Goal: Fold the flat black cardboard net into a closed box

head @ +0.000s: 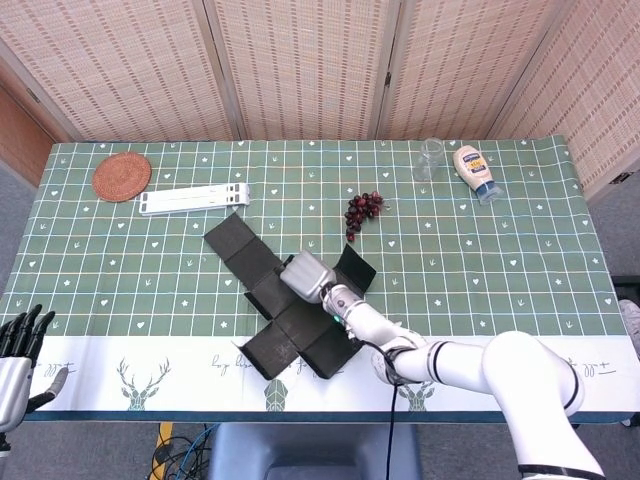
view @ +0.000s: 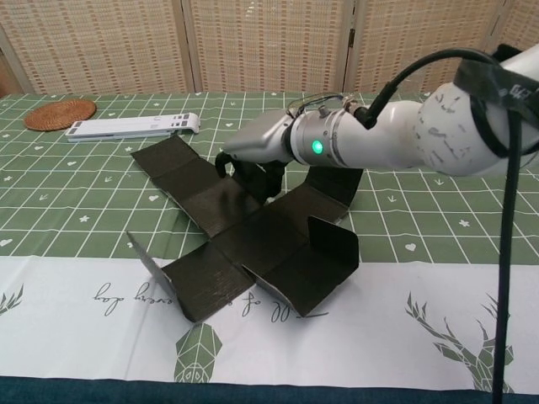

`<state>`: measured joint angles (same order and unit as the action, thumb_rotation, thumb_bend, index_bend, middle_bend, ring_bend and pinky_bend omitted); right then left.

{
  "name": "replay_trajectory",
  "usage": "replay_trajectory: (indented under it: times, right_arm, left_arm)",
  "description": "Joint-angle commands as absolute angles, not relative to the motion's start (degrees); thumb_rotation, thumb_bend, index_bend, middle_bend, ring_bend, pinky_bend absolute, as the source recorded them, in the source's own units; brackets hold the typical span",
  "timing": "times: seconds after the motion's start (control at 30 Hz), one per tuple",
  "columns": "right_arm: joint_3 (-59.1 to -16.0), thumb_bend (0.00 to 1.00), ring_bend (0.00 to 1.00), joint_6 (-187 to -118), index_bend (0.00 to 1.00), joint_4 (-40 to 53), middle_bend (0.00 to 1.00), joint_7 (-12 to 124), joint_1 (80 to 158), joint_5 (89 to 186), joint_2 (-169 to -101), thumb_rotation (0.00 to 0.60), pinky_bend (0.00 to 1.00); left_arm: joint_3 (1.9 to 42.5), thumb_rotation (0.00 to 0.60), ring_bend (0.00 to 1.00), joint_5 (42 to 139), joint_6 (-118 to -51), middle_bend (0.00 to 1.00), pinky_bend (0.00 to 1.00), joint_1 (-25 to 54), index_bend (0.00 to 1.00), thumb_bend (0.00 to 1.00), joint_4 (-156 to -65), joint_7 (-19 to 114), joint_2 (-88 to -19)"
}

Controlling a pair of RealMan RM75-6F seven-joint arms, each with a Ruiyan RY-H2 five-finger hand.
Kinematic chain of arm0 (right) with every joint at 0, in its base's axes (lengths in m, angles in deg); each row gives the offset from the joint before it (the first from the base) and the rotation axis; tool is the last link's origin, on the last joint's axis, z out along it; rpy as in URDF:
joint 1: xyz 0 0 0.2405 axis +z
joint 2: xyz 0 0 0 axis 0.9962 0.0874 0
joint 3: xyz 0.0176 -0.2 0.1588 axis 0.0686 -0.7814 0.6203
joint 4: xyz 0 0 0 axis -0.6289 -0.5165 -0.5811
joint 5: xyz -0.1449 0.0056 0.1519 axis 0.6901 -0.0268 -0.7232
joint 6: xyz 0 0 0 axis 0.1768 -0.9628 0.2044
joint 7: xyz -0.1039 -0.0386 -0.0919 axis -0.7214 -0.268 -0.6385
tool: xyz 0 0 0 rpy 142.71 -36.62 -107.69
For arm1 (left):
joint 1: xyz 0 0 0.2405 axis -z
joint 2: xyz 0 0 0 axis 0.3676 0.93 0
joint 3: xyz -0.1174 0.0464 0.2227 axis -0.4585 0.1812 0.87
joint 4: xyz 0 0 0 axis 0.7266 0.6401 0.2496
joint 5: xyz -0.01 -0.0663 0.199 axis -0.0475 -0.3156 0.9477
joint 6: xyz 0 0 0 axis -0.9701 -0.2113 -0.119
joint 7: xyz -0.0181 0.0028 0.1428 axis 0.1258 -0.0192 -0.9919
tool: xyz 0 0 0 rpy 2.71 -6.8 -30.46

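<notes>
1. Woven folding screens (head: 300, 65) are seen behind the worktop (head: 520, 250), which is covered with a green grid-patterned cloth that ends in a white band with deer prints along the near edge.

2. Open cloth is seen to the right of the black cardboard net (head: 285, 300) and along the near left, where the left robot hand (head: 18, 350) is visible at the worktop's corner with its fingers spread and nothing held.

3. The black cardboard net (view: 244, 231) is laid unfolded near the middle of the near half of the worktop, reaching onto the white band. Its near left flap and its right flap are seen standing up, while the long arm toward the far left lies flat.

4. The right robot hand (head: 308, 275) is placed over the centre of the net, its dark fingers (view: 248, 172) curled downward onto the cardboard. Whether a flap is pinched or only pressed cannot be told from either view.

5. A clear glass (head: 431, 158) stands at the far right, and nothing can be made out inside it. A squeeze bottle (head: 474, 172) lies just beside it.

6. A bunch of dark grapes (head: 362, 212) lies just beyond the net. A white flat bar-shaped object (head: 193, 199) and a round woven coaster (head: 122, 176) are seen at the far left, the bar's right end almost touching the net's long arm.

7. The right arm (view: 396, 143) crosses the chest view above the net's far right flap.
</notes>
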<state>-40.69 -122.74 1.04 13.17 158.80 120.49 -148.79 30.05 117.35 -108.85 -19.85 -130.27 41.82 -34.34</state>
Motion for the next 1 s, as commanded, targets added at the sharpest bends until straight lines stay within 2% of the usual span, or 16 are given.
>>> replay_trajectory:
  times: [0.03, 0.13, 0.2, 0.37, 0.53, 0.7, 0.8, 1.0]
  right_arm:
    - [-42.8, 0.53, 0.85, -126.0, 0.18, 5.8, 0.31, 10.9, 157.6, 115.5, -144.4, 0.600, 1.00]
    - [-43.1, 0.52, 0.85, -128.9, 0.18, 11.0, 0.31, 11.4, 156.3, 114.2, -140.3, 0.600, 1.00]
    - [-42.2, 0.49, 0.85, -130.7, 0.18, 15.7, 0.31, 15.0, 154.3, 116.8, -137.3, 0.600, 1.00]
    - [-42.6, 0.33, 0.85, -134.3, 0.18, 26.1, 0.31, 23.9, 148.1, 128.6, -129.2, 0.600, 1.00]
    - [-46.5, 0.14, 0.85, -139.3, 0.18, 31.4, 0.30, 29.3, 142.0, 142.3, -123.8, 0.600, 1.00]
    - [-49.7, 0.00, 0.85, -143.1, 0.07, 30.8, 0.22, 31.8, 137.8, 150.9, -123.4, 0.600, 1.00]
    - [-50.6, 0.00, 0.84, -144.6, 0.01, 29.0, 0.16, 32.0, 136.2, 153.8, -125.3, 0.600, 1.00]
    - [-51.1, 0.00, 0.82, -145.1, 0.00, 25.1, 0.09, 31.9, 134.0, 155.9, -129.5, 0.600, 1.00]
  left_arm:
    - [29.9, 0.600, 0.02, 117.5, -108.5, 0.00, 0.09, -19.6, 0.05, 0.30, -130.3, 41.8, -34.5]
    - [29.9, 0.600, 0.02, 117.6, -108.0, 0.00, 0.09, -19.2, 0.05, 0.30, -130.2, 41.7, -34.7]
    - [29.8, 0.600, 0.02, 117.6, -107.5, 0.00, 0.09, -18.9, 0.05, 0.30, -130.2, 41.6, -34.8]
    - [29.6, 0.600, 0.02, 117.6, -106.6, 0.00, 0.09, -18.2, 0.05, 0.30, -130.4, 41.3, -34.9]
    - [29.5, 0.600, 0.02, 117.5, -105.4, 0.00, 0.09, -17.5, 0.05, 0.30, -130.8, 40.6, -35.1]
    - [29.4, 0.600, 0.02, 117.8, -104.7, 0.00, 0.09, -16.8, 0.05, 0.30, -131.4, 39.7, -35.3]
    - [29.4, 0.600, 0.02, 118.2, -104.9, 0.00, 0.09, -16.6, 0.05, 0.30, -131.8, 39.2, -35.3]
    - [29.5, 0.600, 0.02, 118.5, -105.0, 0.00, 0.09, -16.5, 0.05, 0.30, -132.6, 38.6, -35.0]
